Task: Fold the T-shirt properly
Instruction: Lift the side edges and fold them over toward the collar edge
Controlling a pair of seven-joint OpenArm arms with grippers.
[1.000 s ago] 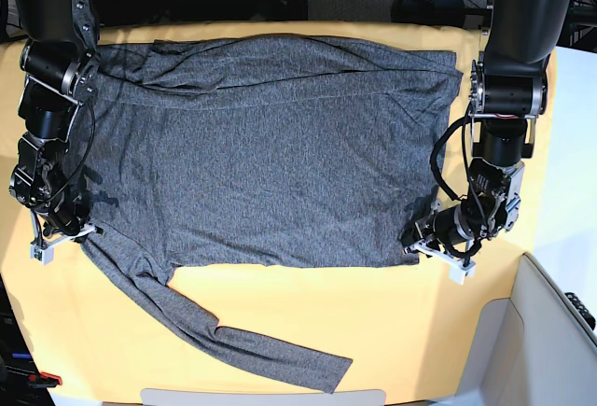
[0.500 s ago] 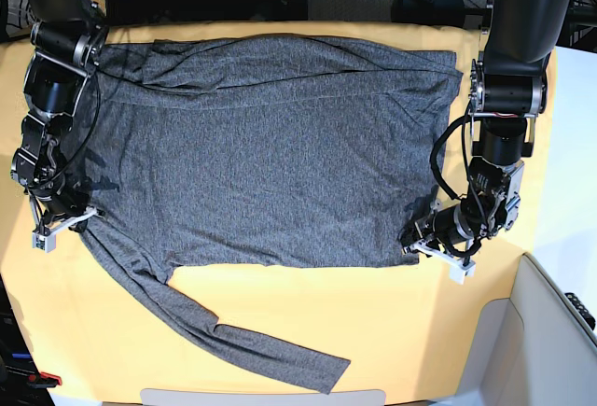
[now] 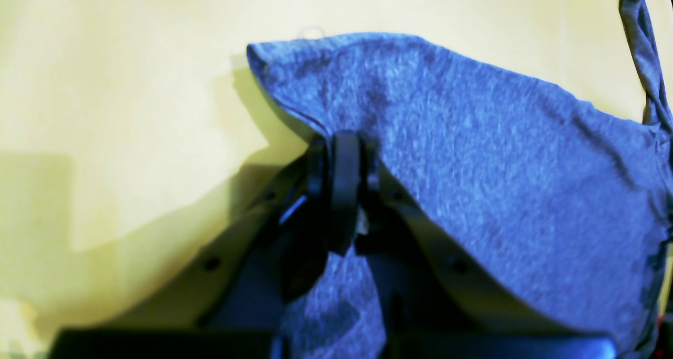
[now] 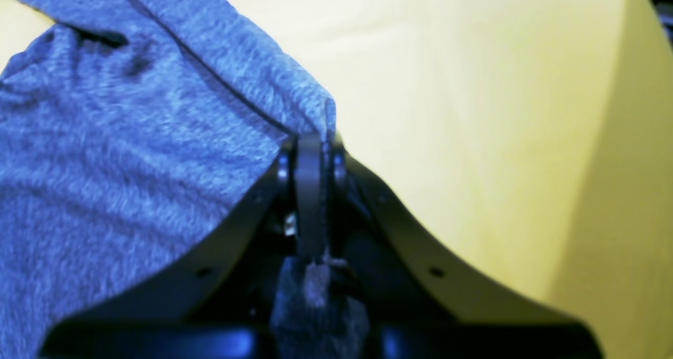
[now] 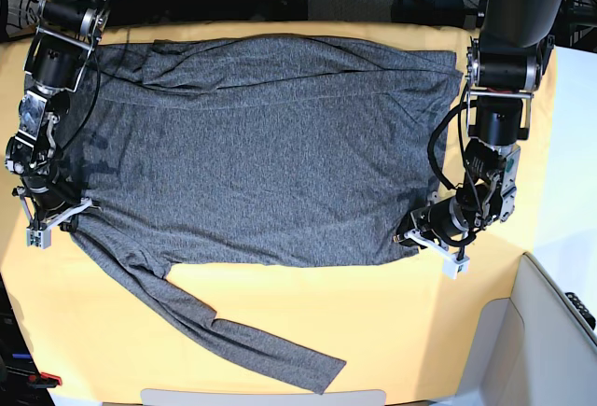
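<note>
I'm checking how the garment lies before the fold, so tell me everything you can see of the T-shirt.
The T-shirt is a mottled dark grey, soft-looking knit with no print, spread flat across the yellow-orange table cloth. Its body lies sideways, with a fold line near the far edge. One long sleeve trails loosely off the near corner toward the table's front edge. The left gripper is shut on one near corner, the right gripper shut on the other; both pinch fabric edges, as the wrist views show.

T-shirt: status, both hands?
Left hand shut on T-shirt corner. Right hand shut on opposite edge. Shirt flat on yellow cloth. One sleeve trailing.
</note>
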